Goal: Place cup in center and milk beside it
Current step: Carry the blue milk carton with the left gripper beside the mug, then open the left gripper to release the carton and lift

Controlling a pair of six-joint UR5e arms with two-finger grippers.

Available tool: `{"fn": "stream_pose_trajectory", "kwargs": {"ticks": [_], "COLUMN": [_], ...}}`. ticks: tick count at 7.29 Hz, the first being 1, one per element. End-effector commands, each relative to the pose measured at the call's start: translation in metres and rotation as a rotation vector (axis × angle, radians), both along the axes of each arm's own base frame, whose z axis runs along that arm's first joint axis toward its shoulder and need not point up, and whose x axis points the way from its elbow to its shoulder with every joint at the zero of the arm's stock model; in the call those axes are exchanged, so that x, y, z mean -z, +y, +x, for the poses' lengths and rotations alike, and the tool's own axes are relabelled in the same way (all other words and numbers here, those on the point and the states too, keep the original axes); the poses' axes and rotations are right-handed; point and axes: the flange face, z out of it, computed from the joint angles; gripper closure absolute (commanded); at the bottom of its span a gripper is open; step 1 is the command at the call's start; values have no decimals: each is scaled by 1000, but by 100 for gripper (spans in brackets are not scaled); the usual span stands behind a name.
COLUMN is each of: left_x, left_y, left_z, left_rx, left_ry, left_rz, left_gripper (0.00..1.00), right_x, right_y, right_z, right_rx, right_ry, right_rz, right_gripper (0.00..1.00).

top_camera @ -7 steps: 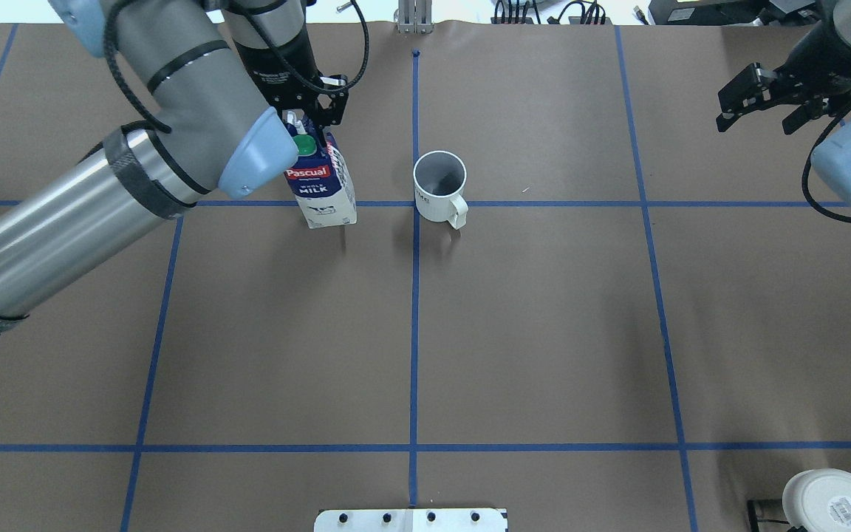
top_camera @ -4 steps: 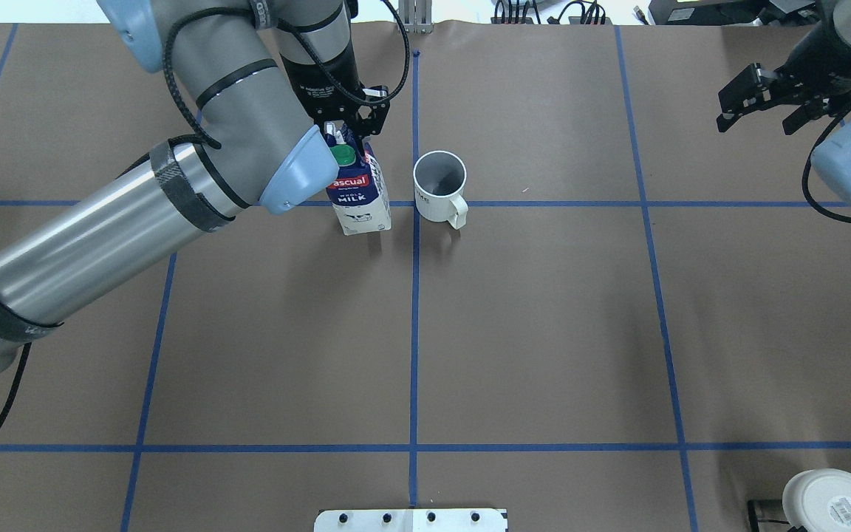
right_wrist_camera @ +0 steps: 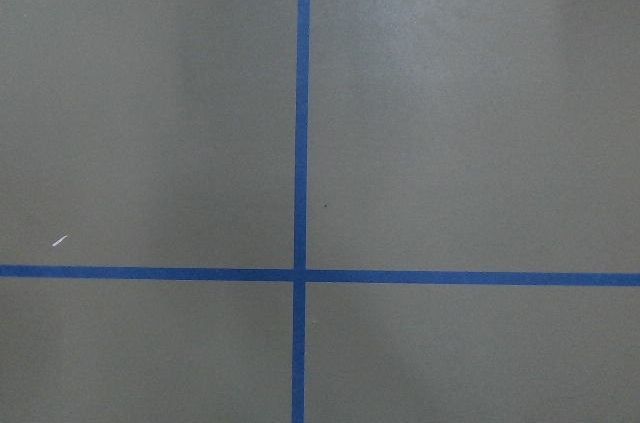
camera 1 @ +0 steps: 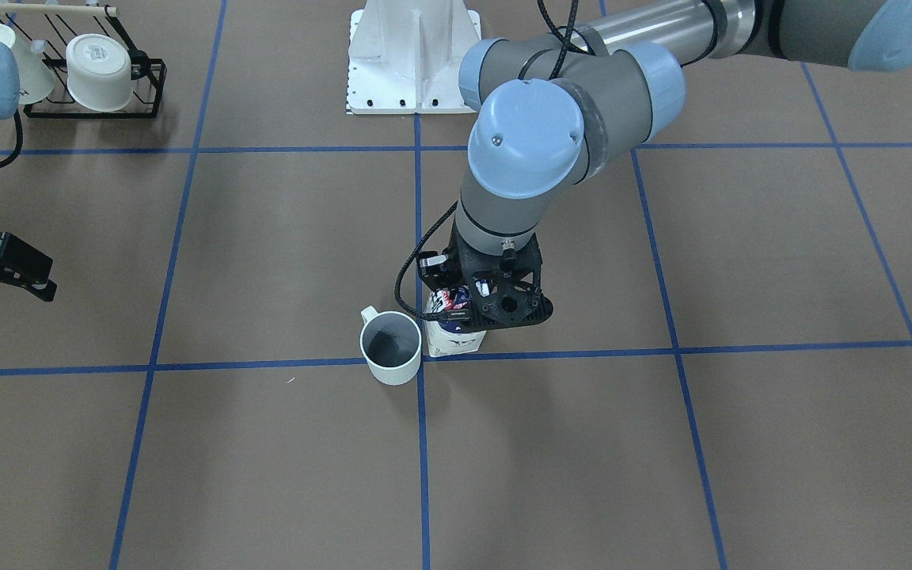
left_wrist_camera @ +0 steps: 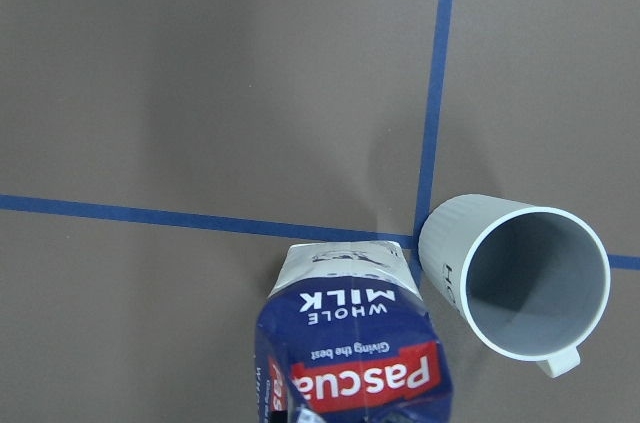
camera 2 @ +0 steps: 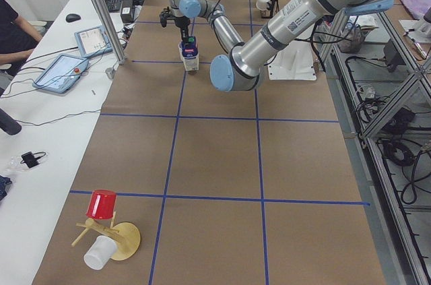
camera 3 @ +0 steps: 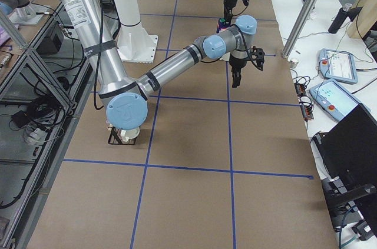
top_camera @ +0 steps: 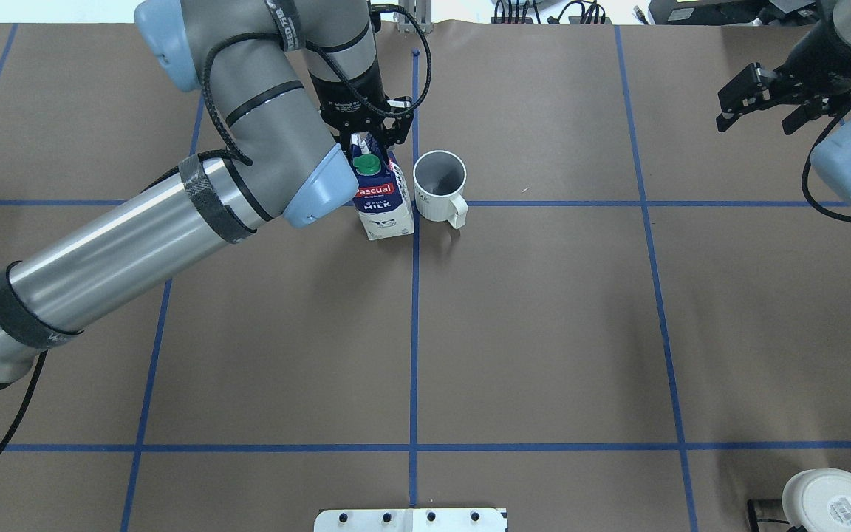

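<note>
The milk (top_camera: 383, 203) is a white and navy carton with a red label and a green cap. It is upright, just left of the cup, at the crossing of the blue tape lines. My left gripper (top_camera: 370, 140) is shut on the carton's top from above. The cup (top_camera: 439, 185) is a small white mug with a grey inside and its handle towards the robot. In the left wrist view the milk (left_wrist_camera: 350, 353) almost touches the cup (left_wrist_camera: 525, 278). My right gripper (top_camera: 759, 118) is open and empty, far to the right.
A black rack (camera 1: 100, 79) holds white cups at the robot's right rear corner. A white cup with a sticker (top_camera: 832, 502) lies there in the overhead view. A wooden stand with a red cup (camera 2: 102, 204) sits at the left end. Blue tape lines cross the brown table (top_camera: 544, 332).
My left gripper has carried the milk to the right, from well left of the cup to right beside it. The cup and the right arm have not moved.
</note>
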Motion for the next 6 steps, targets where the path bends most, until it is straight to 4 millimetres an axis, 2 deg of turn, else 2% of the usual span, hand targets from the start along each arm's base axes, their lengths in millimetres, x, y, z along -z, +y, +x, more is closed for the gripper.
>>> {"fn": "stream_pose_trajectory", "kwargs": {"ticks": [1,2,3,6], "left_x": [-2,-2,-1,13], "left_y": [5,5,7,12], "left_z": [8,8,10,2], "left_rx": [-2,0,15,52], "left_ry": [0,2,3,34], "left_rz": [-9,-7,6,30], "left_gripper": [79,12,2,2], "right_x": [0,0,0,0], "right_y": [0,0,0,0], "right_z": [0,1,0,0], "right_rx": [1,0,1,1], "right_ry": [-1,-2,-2,-2], "right_rz": [-1,-1,-1,-1], "right_gripper": [0,0,0,0]}}
